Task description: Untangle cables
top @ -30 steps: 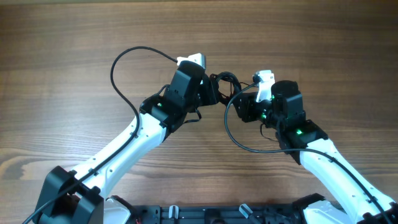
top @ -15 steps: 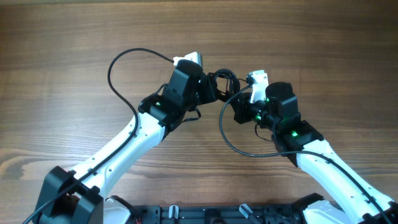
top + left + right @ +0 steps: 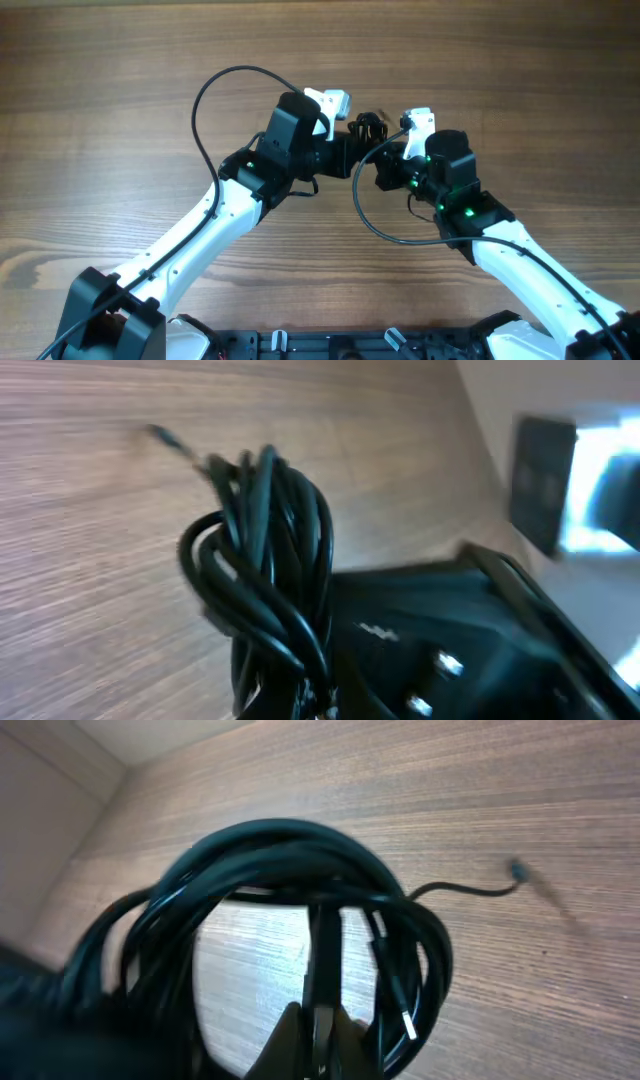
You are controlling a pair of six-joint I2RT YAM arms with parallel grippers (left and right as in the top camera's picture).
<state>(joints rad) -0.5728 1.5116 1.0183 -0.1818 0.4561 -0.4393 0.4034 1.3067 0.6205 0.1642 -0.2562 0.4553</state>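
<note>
**Overhead.** The left gripper [image 3: 347, 150] has moved right, toward the right gripper [image 3: 388, 165]. The cables [image 3: 370, 125] sit between the two as a bunch, tighter than a second ago.

**Left wrist.** The cables [image 3: 265, 560] stand bunched above the table [image 3: 80, 560], with one loose end [image 3: 160, 433] trailing. The left gripper's fingertips show at the bottom edge, closed at the bunch.

**Right wrist.** The fingers [image 3: 292, 1035] are pinched narrow on one cord of the bunch.

**Assessment.** No cord looks freed yet. With the arms drawn together the bunch is slack, so a separating pull is probably needed next.

White arms [image 3: 190, 238], black joints [image 3: 290, 135], apparently green lights [image 3: 465, 212]
</note>
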